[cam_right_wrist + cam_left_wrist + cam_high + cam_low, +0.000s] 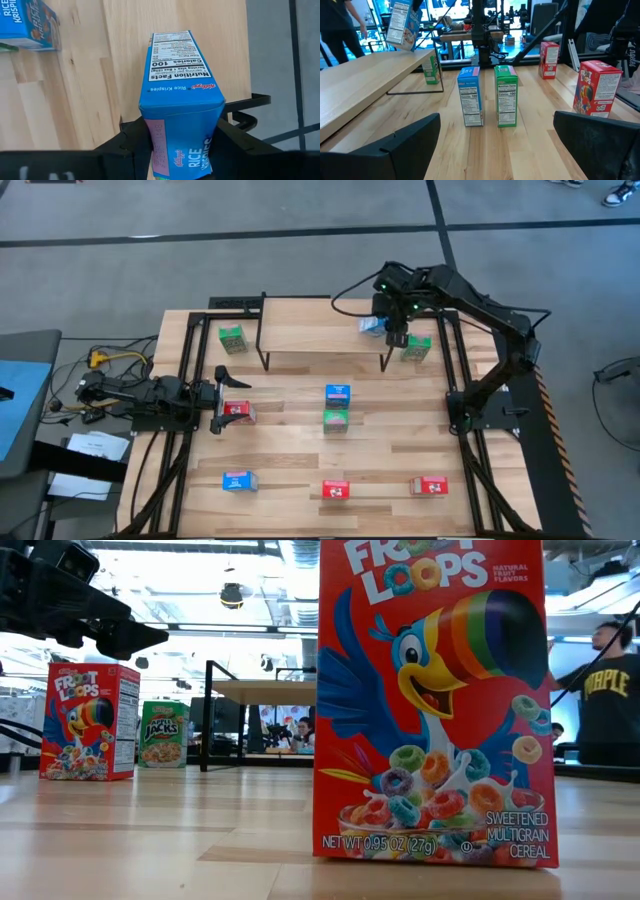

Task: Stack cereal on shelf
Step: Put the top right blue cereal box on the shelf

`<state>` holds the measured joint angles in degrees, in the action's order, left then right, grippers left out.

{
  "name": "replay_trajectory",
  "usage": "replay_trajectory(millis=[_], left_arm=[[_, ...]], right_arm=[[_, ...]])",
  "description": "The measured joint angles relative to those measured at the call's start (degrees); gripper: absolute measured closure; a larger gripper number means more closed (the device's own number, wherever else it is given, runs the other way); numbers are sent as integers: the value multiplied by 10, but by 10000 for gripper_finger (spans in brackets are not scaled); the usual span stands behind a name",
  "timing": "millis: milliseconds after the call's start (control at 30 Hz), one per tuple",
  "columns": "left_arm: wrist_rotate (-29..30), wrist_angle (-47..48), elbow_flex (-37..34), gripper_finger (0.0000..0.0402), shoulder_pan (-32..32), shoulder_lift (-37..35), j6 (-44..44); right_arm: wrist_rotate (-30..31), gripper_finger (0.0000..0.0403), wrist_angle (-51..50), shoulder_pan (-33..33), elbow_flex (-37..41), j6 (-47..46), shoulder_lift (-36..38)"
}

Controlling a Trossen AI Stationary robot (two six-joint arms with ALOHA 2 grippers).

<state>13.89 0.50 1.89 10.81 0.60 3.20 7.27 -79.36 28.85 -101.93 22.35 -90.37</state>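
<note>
The right pincer (393, 332) is closed on a blue cereal box (181, 107), holding it above the right end of the shelf (318, 320); the grip is on the box's upper portion, which I judge leaves its base free to be set down on the board. The left pincer (222, 402) stands wide and empty over the left side of the counter (300, 450), just beside a red box (238, 412), plausibly waiting to take it. No box yet rests on the shelf as far as the overhead view shows. On the counter remain a green box (232, 338) left of the shelf, a green box at the right (417, 347) beside the shelf's right legs, a blue box (337, 393) and a green one (336, 418) touching or nearly so at the centre, and along the near edge a blue box lying near the left (239, 481) with two red ones (335, 490) (431, 486). The right wrist view alone confirms the grip and shows the light wood directly beneath the held box. The left wrist view shows the centre pair upright side by side and the held box hanging tilted over the shelf's far end. The low view is mostly filled by one red box close to the lens (432, 700).
</note>
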Motion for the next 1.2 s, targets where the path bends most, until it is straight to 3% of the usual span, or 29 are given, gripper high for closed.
replay_trajectory(millis=[533,1200], left_arm=[[0,0,0,22,0,0,0],[0,0,0,22,0,0,0]], right_arm=[[0,145,10,17,0,5,0],[17,130,30,33,0,17,3]])
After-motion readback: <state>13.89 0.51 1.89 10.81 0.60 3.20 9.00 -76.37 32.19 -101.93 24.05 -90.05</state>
